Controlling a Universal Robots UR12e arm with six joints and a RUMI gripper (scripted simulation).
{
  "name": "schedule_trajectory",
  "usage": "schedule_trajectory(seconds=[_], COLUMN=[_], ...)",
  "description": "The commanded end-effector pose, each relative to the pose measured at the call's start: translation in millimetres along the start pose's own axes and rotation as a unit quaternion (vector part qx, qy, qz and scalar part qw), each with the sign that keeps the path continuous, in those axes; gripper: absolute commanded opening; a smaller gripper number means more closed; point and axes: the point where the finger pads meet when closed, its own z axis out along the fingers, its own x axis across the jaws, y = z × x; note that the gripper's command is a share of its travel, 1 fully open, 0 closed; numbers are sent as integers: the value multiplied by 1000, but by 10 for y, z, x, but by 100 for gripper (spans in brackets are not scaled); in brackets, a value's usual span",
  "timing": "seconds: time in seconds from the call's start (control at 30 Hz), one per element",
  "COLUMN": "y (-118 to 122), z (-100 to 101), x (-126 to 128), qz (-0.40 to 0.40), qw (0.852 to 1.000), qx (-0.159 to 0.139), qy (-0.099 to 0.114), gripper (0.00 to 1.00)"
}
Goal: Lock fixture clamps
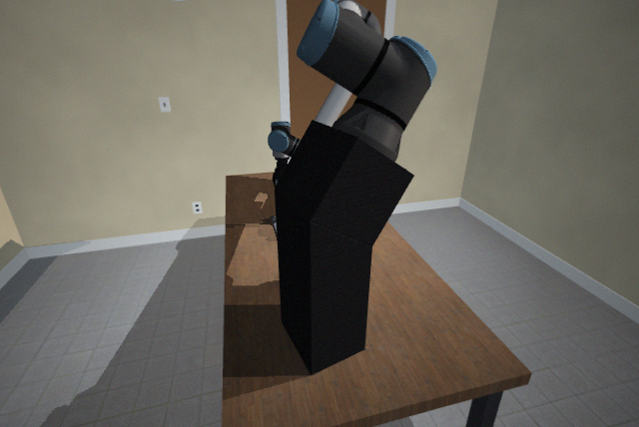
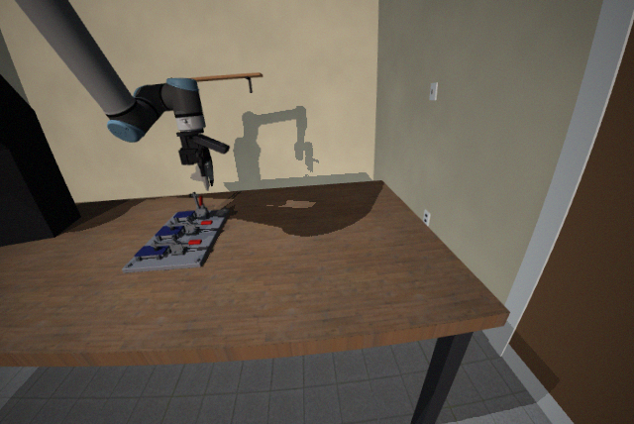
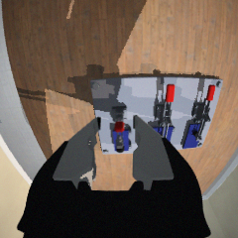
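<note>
A grey fixture plate (image 2: pixel 164 264) (image 3: pixel 106 92) lies on the table and carries three toggle clamps with red handles and blue parts. The far clamp's handle (image 2: pixel 197 201) (image 3: pixel 119 127) stands upright. The middle clamp's handle (image 2: pixel 206 222) (image 3: pixel 170 92) and the near clamp's handle (image 2: pixel 194 242) (image 3: pixel 211 92) lie flat. My gripper (image 2: pixel 206 181) (image 3: pixel 117 117) hangs a short way above the upright handle, fingers pointing down, partly open with nothing between them. In the wrist view the upright handle shows through the gap between the fingers. In the top view the gripper and fixture are hidden behind the pedestal.
The wooden table (image 2: pixel 317 275) (image 1: pixel 422 329) bears the arm's tall black pedestal (image 1: pixel 329 257) (image 2: pixel 25 194) at the left end. A small shelf (image 2: pixel 228 76) is on the wall behind the arm. Walls stand close behind and right of the table.
</note>
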Motion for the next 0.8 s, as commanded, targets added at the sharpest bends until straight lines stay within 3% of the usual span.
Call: schedule_trajectory(seconds=[0.0,0.77], y=[47,489], z=[-20,-4], x=[-8,-4], qz=[-1,-1], qw=[1000,1000], qx=[1,0], qy=[0,-1], gripper=[28,28])
